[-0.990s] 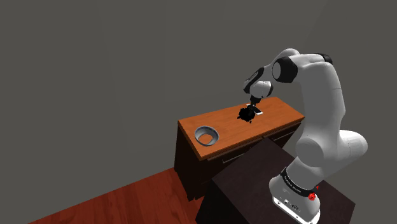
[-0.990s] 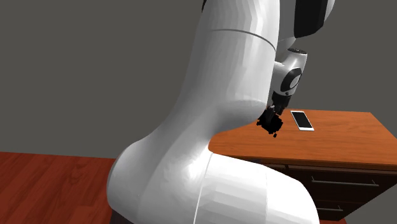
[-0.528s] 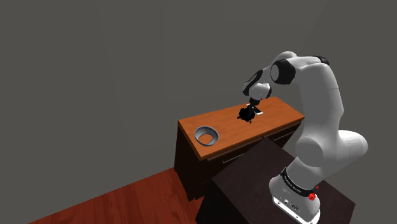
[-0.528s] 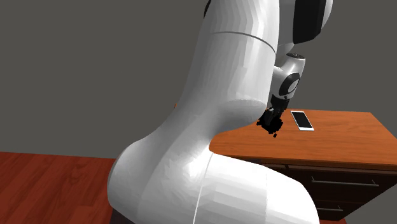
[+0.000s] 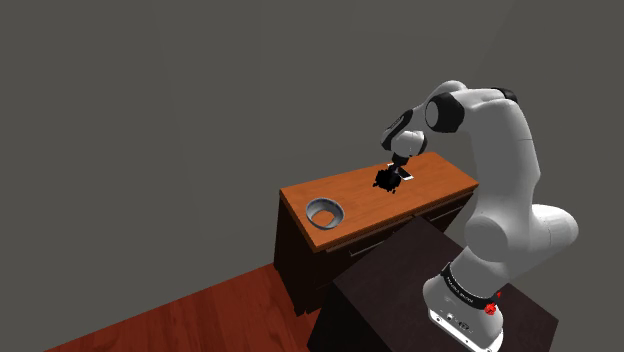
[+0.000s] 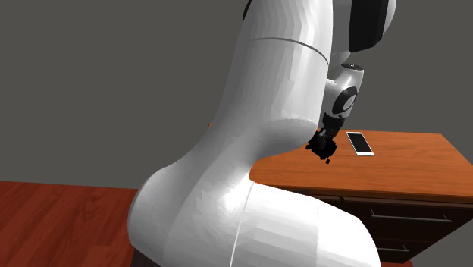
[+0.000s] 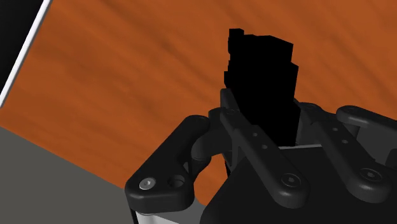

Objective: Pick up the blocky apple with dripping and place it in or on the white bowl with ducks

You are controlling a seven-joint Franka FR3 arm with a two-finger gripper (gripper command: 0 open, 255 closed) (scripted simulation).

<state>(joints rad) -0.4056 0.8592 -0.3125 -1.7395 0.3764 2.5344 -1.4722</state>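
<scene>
The pincer (image 7: pixel 270 118) is clamped on the black blocky apple (image 7: pixel 261 63), over the surface (image 5: pixel 365 205) near a phone (image 6: pixel 359 142). The bowl (image 5: pixel 325 212) is well apart. Much of the apple sticks out past the fingers, so a fast swing may let it slip and fall beside the bowl.

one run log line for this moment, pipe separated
gripper: shut on apple | apple: black, blocky, over wooden top near phone | bowl: empty, apart from gripper
</scene>
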